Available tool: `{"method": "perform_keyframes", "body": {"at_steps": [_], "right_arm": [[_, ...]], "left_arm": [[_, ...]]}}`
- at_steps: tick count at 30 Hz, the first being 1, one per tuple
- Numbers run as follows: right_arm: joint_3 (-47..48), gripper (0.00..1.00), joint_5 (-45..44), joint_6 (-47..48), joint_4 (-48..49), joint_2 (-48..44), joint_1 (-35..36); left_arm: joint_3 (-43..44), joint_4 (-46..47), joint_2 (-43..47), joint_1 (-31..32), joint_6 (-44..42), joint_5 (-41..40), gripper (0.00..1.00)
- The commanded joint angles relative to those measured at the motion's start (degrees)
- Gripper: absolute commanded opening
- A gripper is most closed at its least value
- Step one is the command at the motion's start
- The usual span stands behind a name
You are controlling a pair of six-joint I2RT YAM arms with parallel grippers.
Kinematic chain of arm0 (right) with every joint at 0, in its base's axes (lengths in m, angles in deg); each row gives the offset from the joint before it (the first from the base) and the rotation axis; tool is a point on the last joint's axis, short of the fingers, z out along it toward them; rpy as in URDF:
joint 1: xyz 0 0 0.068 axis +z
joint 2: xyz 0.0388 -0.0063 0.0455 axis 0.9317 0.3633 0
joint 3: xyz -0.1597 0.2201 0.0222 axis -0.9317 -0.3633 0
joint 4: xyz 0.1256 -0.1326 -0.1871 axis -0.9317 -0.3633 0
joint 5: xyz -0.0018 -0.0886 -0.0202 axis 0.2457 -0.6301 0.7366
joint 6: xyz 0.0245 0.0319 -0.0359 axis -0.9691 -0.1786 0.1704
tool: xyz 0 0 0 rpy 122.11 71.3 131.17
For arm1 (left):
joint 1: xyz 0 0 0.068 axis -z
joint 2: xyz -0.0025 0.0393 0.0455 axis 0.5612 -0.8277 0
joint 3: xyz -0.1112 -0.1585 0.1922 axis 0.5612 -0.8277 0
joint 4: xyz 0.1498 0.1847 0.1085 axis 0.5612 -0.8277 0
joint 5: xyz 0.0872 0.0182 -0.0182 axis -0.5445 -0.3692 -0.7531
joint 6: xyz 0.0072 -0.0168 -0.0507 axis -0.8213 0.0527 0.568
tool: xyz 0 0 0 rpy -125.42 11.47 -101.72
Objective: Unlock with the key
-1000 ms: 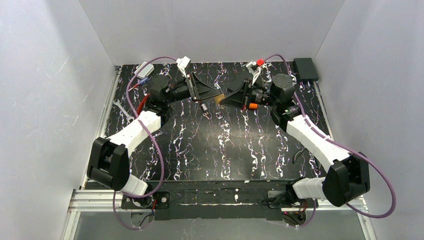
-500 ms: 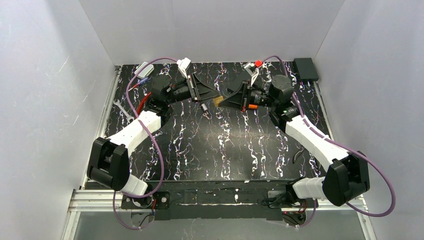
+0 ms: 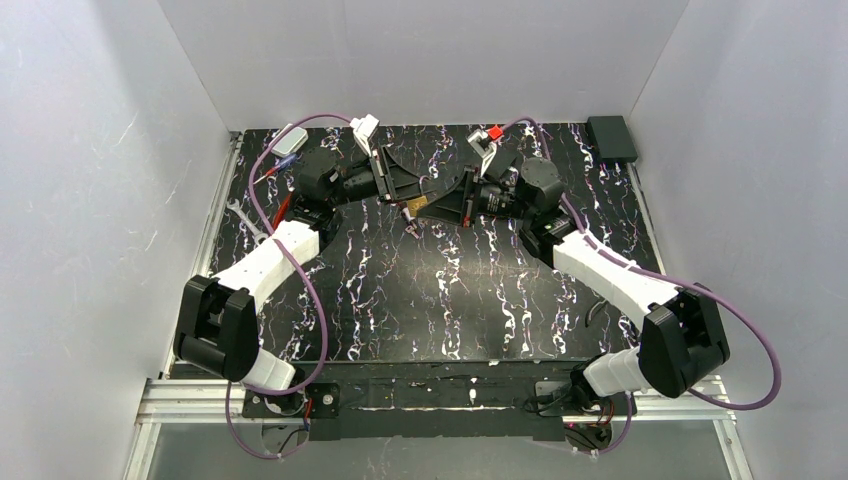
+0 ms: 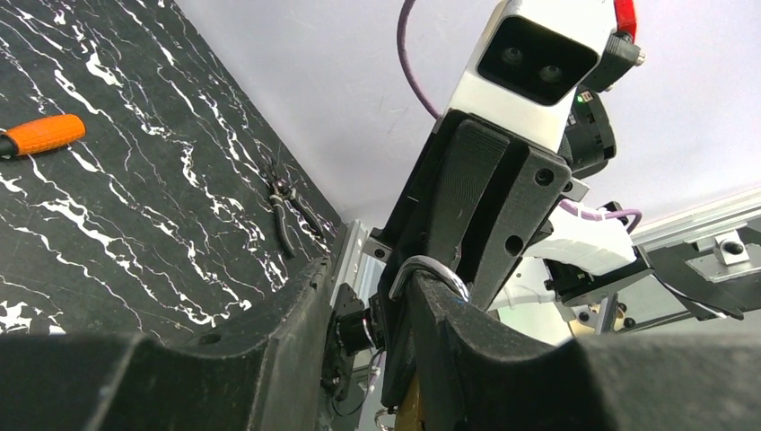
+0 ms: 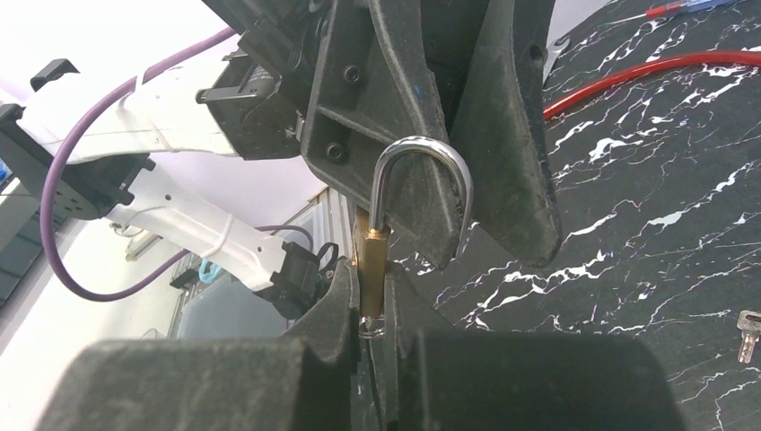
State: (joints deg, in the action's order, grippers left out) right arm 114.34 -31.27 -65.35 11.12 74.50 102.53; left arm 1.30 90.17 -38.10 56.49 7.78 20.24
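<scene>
Right end effector (image 5: pixel 372 314) advanced, clamping padlock (image 5: pixel 371 265) — left end effector (image 4: pixel 363 310) half-open; key (image 5: pixel 749 332) lies near–far.

- The right arm (image 3: pixel 600 272) has swung left, bringing the right gripper (image 3: pixel 432 205) and its brass padlock (image 5: pixel 371 265) up against the left gripper (image 3: pixel 405 190).
- The gap between the two grippers is gone.
- The right elbow sits further left.
</scene>
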Motion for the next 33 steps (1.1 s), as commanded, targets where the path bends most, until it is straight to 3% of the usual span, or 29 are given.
{"method": "perform_keyframes", "body": {"at_steps": [1, 14, 25, 33], "right_arm": [[0.23, 0.01, -2.5, 1.77, 2.41, -1.48, 1.68], [2.35, 0.01, -6.46, 0.59, 0.3, -2.88, -3.0], [0.99, 0.01, -7.66, -1.83, -0.16, -5.54, -8.83], [-1.35, 0.01, -9.0, 1.02, -6.9, -8.52, -13.13]], "left_arm": [[2.3, 0.22, 1.3, 0.6, -1.16, -0.71, 0.36], [2.9, -0.39, 1.26, 0.62, -1.42, 0.72, 0.6], [3.09, -1.62, 0.73, 0.63, -1.89, 0.56, 0.59], [2.89, -3.77, 1.52, 0.53, -4.05, -0.79, 0.6]]}}
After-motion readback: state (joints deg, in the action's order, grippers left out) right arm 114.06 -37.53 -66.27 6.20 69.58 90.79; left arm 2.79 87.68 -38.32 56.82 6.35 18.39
